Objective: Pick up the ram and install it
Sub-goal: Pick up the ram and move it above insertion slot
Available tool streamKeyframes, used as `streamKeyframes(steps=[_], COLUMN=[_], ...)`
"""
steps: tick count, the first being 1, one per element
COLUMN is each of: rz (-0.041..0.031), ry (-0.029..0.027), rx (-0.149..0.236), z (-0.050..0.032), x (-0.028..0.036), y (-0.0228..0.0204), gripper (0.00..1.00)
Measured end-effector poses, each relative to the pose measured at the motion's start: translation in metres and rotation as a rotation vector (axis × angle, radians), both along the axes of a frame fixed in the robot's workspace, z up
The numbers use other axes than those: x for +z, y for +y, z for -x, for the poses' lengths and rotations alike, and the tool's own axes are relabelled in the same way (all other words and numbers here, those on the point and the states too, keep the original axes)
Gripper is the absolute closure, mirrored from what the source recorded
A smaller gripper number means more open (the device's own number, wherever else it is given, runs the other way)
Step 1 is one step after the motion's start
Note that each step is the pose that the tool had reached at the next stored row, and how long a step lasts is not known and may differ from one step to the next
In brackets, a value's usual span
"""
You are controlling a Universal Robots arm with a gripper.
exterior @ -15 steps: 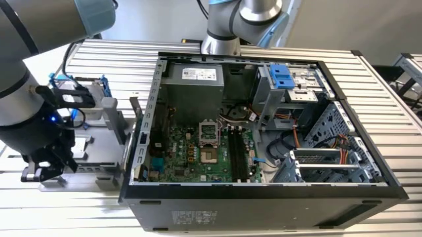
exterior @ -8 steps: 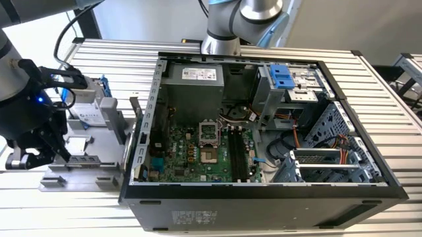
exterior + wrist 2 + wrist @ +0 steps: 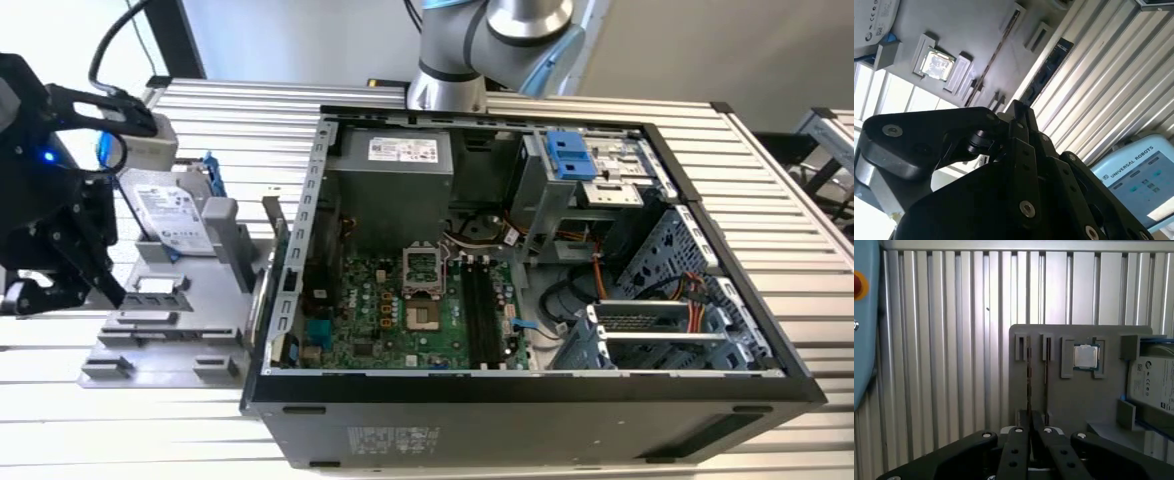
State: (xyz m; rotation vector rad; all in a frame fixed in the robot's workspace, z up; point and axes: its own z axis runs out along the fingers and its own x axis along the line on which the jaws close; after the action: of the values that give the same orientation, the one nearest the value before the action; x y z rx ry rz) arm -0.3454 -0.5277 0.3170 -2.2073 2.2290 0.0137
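We find the hand [image 3: 1032,416] low over a grey fixture [image 3: 1079,400] that lies on the ribbed metal tabletop [image 3: 954,340]. Its fingers [image 3: 1025,425] stand pressed together, and we see the ram pinched between them. The ram [image 3: 1028,382] is held above the fixture, its near end in the fingertips, and another stick stands in a narrow slot of the fixture. In the second wrist view the ram [image 3: 998,49] shows as a thin dark strip running away from the hand. On the same fixture we note a small square silver chip [image 3: 1086,356] in its own pocket, and beyond it a white-labelled hard drive [image 3: 1153,382] in a blue frame.

In the exterior view the fixture sits at 9 o'clock from the open computer case [image 3: 534,405], at the exterior view's left, with the hand above it. Inside the case the motherboard [image 3: 387,310] lies flat. Its long black slots [image 3: 487,312] run toward 12 o'clock, at 3 o'clock of the processor socket [image 3: 422,290]. The arm's base [image 3: 447,90] rises at 12 o'clock of the case. A light-blue pendant [image 3: 1134,185] shows near the hand in the second wrist view
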Motion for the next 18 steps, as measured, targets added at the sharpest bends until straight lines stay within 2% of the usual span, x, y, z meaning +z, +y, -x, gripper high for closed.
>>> streamKeyframes(steps=[11,13,16,18], rz=[0.0,-0.0001,-0.0054,-0.0072], ry=[0.0,-0.0001,-0.0002,-0.0003], rx=[0.0,0.0,0.0,0.0], z=[0.0,0.0,0.0004,0.0004], x=[0.0485,0.0519,0.0541,0.0608], y=[0.0,0.0,0.0,0.0], gripper=[1.0,1.0,1.0,1.0])
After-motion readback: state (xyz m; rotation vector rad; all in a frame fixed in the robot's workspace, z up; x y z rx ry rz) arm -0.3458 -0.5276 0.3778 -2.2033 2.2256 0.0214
